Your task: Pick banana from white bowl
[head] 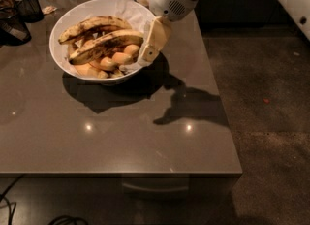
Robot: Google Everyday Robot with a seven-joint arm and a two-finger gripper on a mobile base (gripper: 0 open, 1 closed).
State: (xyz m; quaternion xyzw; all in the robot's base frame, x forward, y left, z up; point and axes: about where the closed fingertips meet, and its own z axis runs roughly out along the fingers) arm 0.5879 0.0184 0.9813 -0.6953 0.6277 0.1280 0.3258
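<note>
One tool (147, 54) hangs at the right rim of the white bowl (77, 13), its tip still above it. It is open, and it seems to hold nothing. The approach looks nearly done; gripping and lifting remain. The banana (104, 44) lies in the bowl on small bananas (114, 61), in front of a second big banana (92, 25). Its long axis runs left to right, with the right end higher and close to the tool. The bowl sits on the tabletop (121, 136).
</note>
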